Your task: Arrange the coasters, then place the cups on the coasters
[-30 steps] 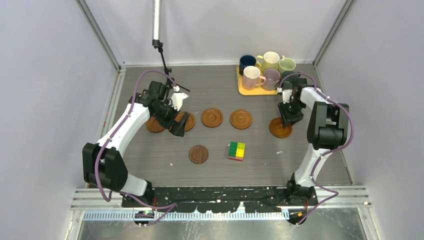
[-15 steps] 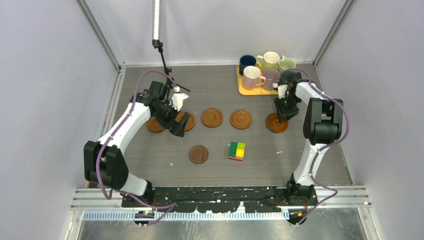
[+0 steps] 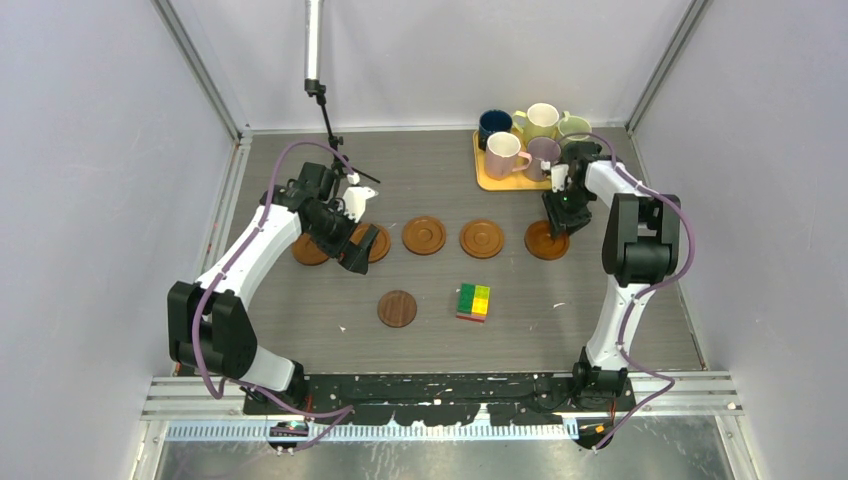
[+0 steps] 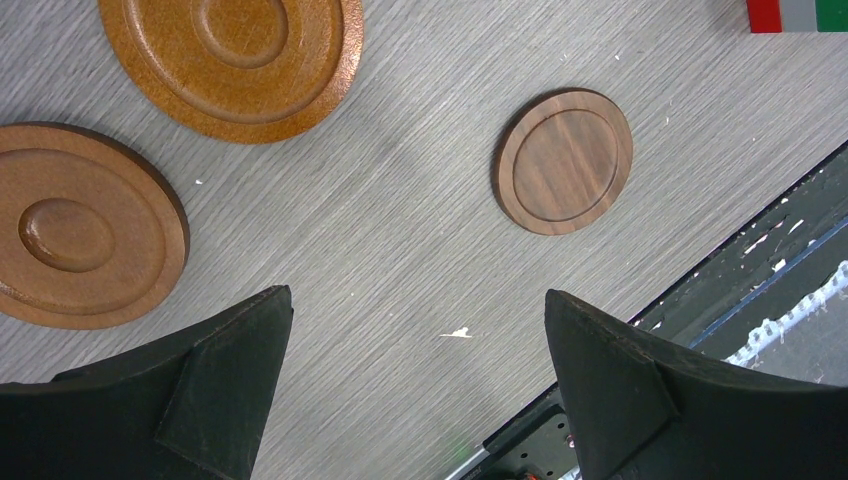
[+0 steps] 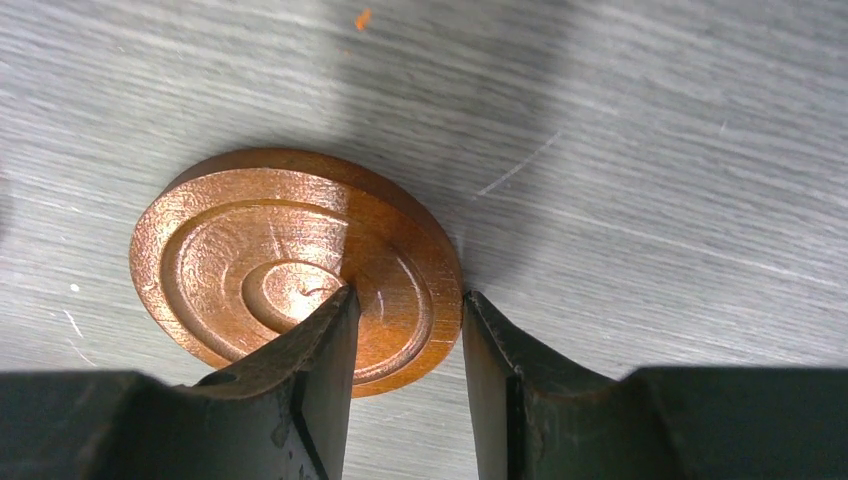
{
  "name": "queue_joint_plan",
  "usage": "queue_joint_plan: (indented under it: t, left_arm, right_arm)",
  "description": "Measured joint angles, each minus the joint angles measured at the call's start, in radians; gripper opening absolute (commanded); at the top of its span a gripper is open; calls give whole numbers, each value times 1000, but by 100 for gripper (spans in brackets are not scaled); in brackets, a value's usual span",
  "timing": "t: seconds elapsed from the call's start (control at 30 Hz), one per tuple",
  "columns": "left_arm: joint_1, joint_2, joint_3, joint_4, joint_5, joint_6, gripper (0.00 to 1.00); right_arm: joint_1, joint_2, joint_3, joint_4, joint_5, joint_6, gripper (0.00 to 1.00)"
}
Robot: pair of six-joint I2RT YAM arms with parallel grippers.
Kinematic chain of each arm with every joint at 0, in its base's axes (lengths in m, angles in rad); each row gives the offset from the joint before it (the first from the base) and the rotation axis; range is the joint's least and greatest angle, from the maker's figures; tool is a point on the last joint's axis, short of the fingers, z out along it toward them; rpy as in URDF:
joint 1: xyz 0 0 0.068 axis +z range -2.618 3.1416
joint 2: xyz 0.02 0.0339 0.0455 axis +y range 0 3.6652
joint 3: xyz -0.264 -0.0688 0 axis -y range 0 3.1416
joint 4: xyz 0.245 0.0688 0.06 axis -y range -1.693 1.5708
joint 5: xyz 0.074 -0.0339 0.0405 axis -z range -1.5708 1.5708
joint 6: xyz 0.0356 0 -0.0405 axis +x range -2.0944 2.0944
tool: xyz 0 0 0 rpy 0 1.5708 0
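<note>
Several brown coasters lie in a row across the table: one (image 3: 424,235), another (image 3: 482,239), and two on the left (image 3: 310,250) partly covered by the left arm. A darker coaster (image 3: 397,308) (image 4: 565,160) lies nearer the front. My right gripper (image 3: 556,222) (image 5: 409,293) is partly open over the rim of the rightmost coaster (image 3: 546,242) (image 5: 250,270), one finger on its top and the other outside its edge. My left gripper (image 3: 366,250) (image 4: 415,293) hangs open over bare table beside two coasters (image 4: 80,240). The cups, among them pink (image 3: 503,155) and navy (image 3: 494,124), stand on the tray.
The yellow-orange tray (image 3: 485,181) sits at the back right, just behind the right gripper. A multicoloured toy block (image 3: 473,300) (image 4: 795,14) lies in front of the coaster row. A camera stand (image 3: 325,110) rises at the back left.
My right gripper has moved left and towards the back, taking the rightmost coaster with it, closer to the row's end. The left arm has stayed still.
</note>
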Motion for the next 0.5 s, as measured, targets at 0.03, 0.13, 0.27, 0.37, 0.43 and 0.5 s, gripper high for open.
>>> queue_joint_plan:
  t: [0.03, 0.13, 0.27, 0.37, 0.43, 0.5]
  left_arm:
    - [0, 0, 0, 0, 0, 0, 100]
    - [0, 0, 0, 0, 0, 0, 100]
    - [0, 0, 0, 0, 0, 0, 100]
    - [0, 0, 0, 0, 0, 0, 100]
    - [0, 0, 0, 0, 1, 0, 100]
    - [1, 0, 0, 0, 2, 0, 100]
  right_arm:
    - [3, 0, 1, 8, -3, 8, 51]
    - [14, 0, 8, 28, -12, 24, 59]
    - [28, -5, 32, 30, -31, 36, 62]
    - [43, -32, 43, 15, -45, 39, 62]
    - [57, -68, 45, 0, -58, 42, 62]
    - [90, -121, 45, -13, -74, 51, 62]
